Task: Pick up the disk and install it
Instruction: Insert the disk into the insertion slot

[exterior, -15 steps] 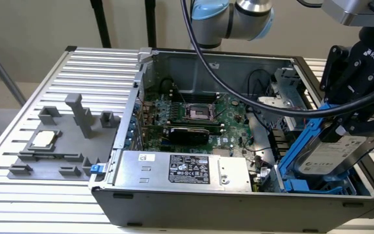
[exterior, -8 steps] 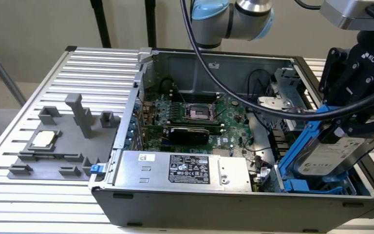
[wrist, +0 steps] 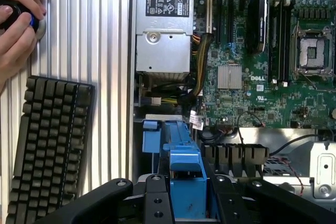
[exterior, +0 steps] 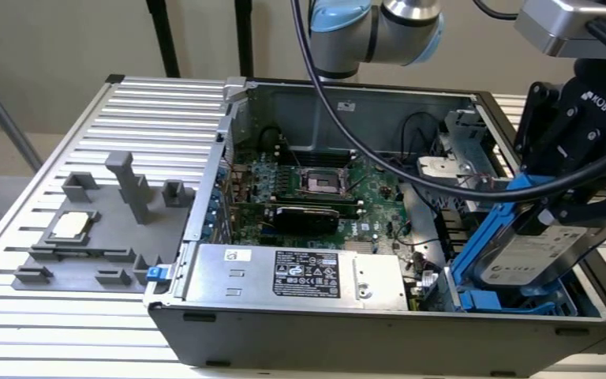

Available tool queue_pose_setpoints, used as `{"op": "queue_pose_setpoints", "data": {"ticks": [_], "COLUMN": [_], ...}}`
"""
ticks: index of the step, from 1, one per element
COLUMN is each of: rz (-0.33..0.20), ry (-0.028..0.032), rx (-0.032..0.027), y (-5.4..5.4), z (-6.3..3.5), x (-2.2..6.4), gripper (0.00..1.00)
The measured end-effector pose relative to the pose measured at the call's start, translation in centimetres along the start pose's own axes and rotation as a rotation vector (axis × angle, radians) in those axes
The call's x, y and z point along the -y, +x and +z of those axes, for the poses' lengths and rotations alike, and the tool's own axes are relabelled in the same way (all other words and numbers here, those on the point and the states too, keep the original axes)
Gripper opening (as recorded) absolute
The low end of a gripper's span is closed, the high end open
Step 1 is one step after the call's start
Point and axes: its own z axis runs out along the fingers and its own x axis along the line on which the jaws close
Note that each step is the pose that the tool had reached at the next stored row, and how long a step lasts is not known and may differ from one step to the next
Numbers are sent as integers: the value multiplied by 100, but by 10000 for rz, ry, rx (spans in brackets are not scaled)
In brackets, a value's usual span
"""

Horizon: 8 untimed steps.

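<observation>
Hand [exterior: 568, 212] is pinched on the disk [exterior: 540, 251], holding it by the blue rails [wrist: 186, 179] at the upper end. The disk hangs tilted, with its lower end down inside the computer case [exterior: 387, 339]. It sits at the case's end past the power supply [exterior: 293, 275], over the blue bay parts. Can't tell whether it touches them.

Handling, as a judgement: metal drive, dense for its size, rigid, no flex. The plastic rails are the weak bit (thin and springy, could bow or slip under a hard squeeze). The label face is smooth and a poor place to grip, so the rail edges look like the sane hold. Likely shock-sensitive, so it shouldn't be knocked against the case.

Hard to make out:
- The slot under the disk is masked by the disk itself and the case wall.
- The wrist view gives the rail end between the hand's black links, not the drive body or connector.
- Pad contact is hidden.
</observation>
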Motion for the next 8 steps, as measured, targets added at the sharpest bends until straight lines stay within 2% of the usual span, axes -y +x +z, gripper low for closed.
{"op": "queue_pose_setpoints", "data": {"ticks": [8], "rz": [-13], "ry": [-1], "rx": [67], "y": [-1], "z": [42], "x": [-3], "gripper": [33]}}
